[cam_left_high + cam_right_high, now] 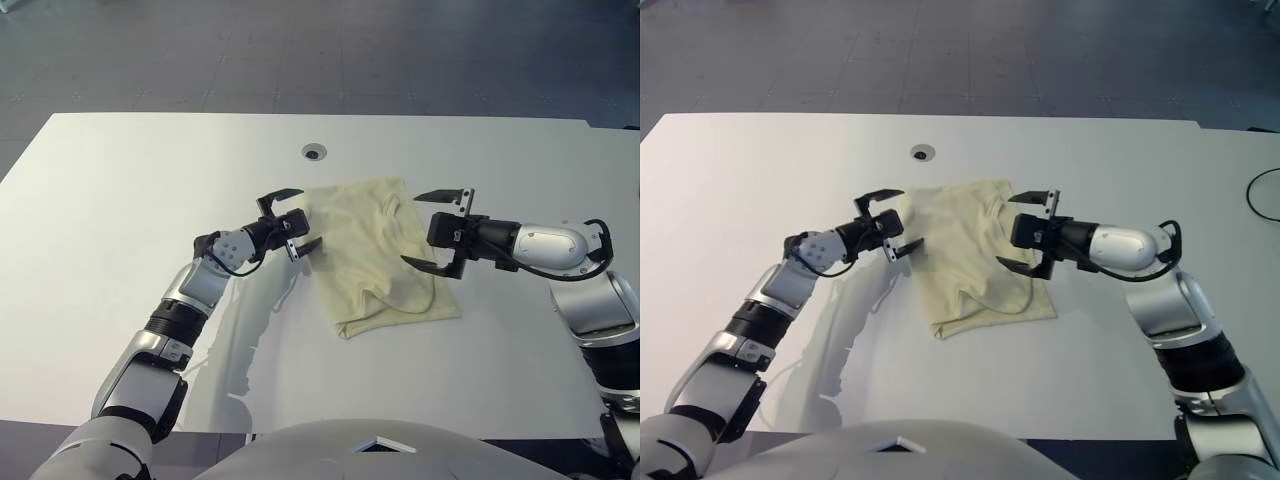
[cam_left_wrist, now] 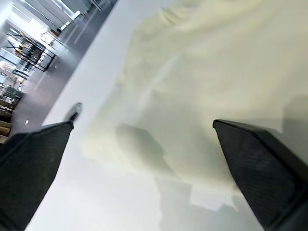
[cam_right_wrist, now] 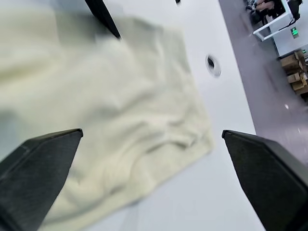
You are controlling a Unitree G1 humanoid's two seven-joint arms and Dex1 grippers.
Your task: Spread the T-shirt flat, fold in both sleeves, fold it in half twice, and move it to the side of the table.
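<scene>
White table [image 1: 120, 200], pale T-shirt [image 1: 365, 255] folded, left pincer [image 1: 306, 217] and right pincer [image 1: 412, 228] spread wide, empty

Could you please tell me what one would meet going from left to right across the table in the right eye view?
left gripper → T-shirt → right gripper, over its right part → black cable at the far right
</scene>
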